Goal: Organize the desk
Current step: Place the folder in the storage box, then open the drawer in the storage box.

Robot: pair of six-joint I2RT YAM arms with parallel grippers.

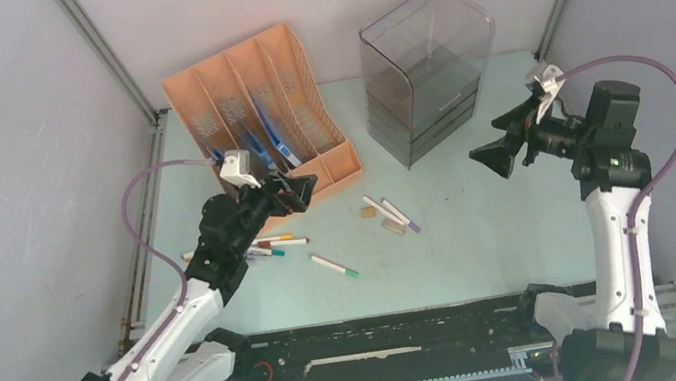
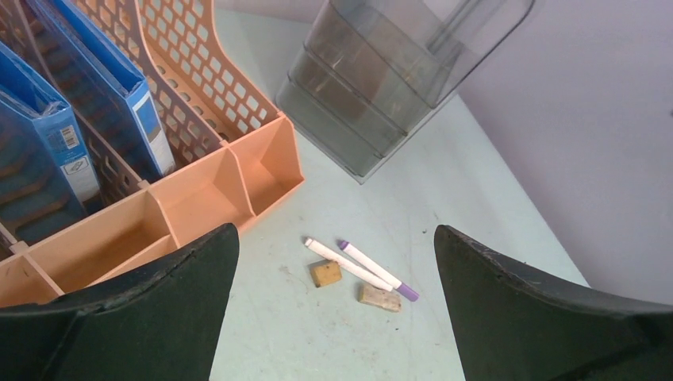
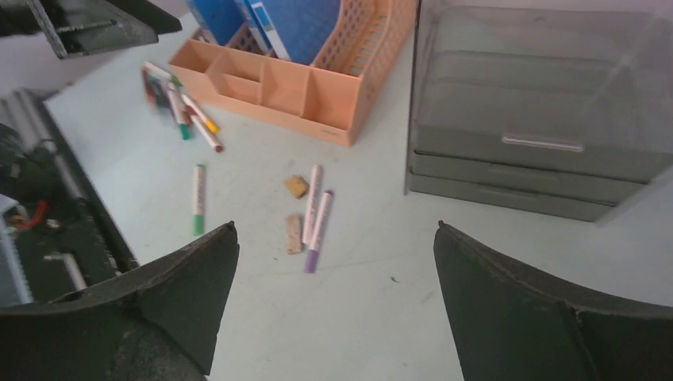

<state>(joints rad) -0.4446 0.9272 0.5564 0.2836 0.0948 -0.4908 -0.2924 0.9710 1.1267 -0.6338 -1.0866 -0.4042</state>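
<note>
The pale green tabletop [image 1: 483, 240] fills the space between grey walls, and you can see it is only partly sorted. An orange file rack [image 1: 340, 165] stands at the back left with blue folders [image 2: 48, 151] upright in its slots, where the dividers keep them from slumping. Its low front compartments look bare, and they seem the likely home for pens. Just right of it is a clear drawer unit [image 1: 428, 76], its drawers closed.

Everything else lies loose and flat. A bunch of markers [image 1: 272, 246] is near the rack's front left corner, and a green-capped marker [image 1: 334, 267] lies alone nearer the arms. A purple-capped marker [image 2: 377, 270] lies beside a white one [image 2: 345, 262] in front of the rack, with two small cork-coloured blocks [image 2: 325, 273] just next to them.

Your left arm [image 1: 228, 227] reaches over the bunch of markers. The left jaws hang above the rack's front edge, spread wide, holding nothing and touching nothing, and the wrist view frames the pair of markers between them.

Your right arm [image 1: 604, 171] is raised to the right of the drawer unit. The right jaws are equally wide apart and empty, well clear of the surface, aimed towards the middle of the clutter. Both grippers are high and point nearly level, and neither is committed yet.
</note>
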